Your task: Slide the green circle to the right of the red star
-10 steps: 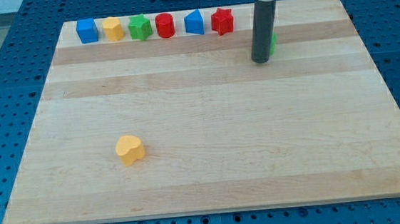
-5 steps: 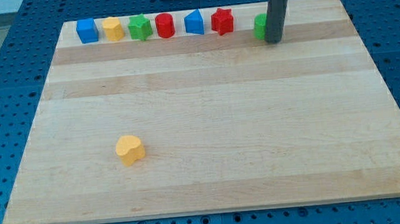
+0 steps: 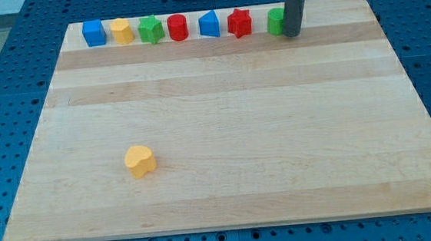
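Observation:
The green circle sits near the board's top edge, just to the right of the red star, in line with the top row. My tip rests against the green circle's right side, and the rod hides its right edge.
The top row runs from the left: a blue block, a yellow block, a green star-like block, a red cylinder, a blue block. A yellow heart lies at the lower left. The wooden board sits on a blue pegboard.
My tip moved up and to the right around the green circle. The green circle slid up and left, closer to the red star and into the top row.

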Robot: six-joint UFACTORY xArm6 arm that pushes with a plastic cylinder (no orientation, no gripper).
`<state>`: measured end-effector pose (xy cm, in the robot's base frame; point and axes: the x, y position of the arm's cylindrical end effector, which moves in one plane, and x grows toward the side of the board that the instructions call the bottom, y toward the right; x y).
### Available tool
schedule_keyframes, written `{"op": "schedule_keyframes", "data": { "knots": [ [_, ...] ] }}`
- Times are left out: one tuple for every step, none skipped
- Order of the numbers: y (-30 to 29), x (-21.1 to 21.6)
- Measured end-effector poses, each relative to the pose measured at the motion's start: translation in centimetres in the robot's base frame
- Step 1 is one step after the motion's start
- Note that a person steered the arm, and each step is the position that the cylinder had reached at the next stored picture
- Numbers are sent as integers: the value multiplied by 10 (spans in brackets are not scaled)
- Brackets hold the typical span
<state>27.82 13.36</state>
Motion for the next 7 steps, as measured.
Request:
{"op": "schedule_keyframes", "data": {
  "knots": [
    [0, -3],
    [0, -3],
    [0, -3],
    [6, -3],
    [25, -8],
    [29, -22],
    [26, -25]
  ]
}}
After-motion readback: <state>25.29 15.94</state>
